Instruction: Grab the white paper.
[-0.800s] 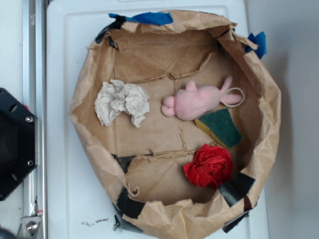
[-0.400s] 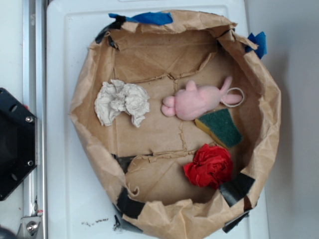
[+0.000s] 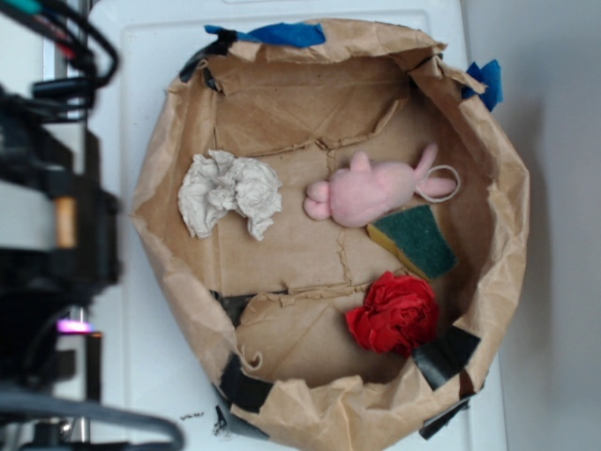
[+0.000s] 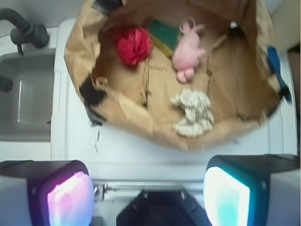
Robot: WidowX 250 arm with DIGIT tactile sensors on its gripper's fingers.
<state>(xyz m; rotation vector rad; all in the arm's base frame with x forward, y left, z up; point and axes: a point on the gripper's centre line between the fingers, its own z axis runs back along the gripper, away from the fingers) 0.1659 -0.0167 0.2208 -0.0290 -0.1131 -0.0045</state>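
The white paper [image 3: 228, 193] is an off-white crumpled wad lying inside the brown paper bag [image 3: 160, 178] near its left wall; in the wrist view the white paper [image 4: 193, 112] lies near the bag's closest wall. My gripper [image 4: 148, 197] is open, its two lit pads far apart with nothing between them. It hangs outside the bag, over the white surface, well short of the paper. In the exterior view the arm [image 3: 52, 235] is a dark blur at the left edge; its fingers cannot be made out there.
Also in the bag are a pink plush toy [image 3: 371, 191], a green sponge [image 3: 418, 240] and a red crumpled wad [image 3: 394, 313]. A sink [image 4: 26, 99] with a dark faucet [image 4: 23, 28] shows at the left of the wrist view.
The arm has swung into the exterior view at the left edge, covering the black base seen before. The things in the bag have not moved.
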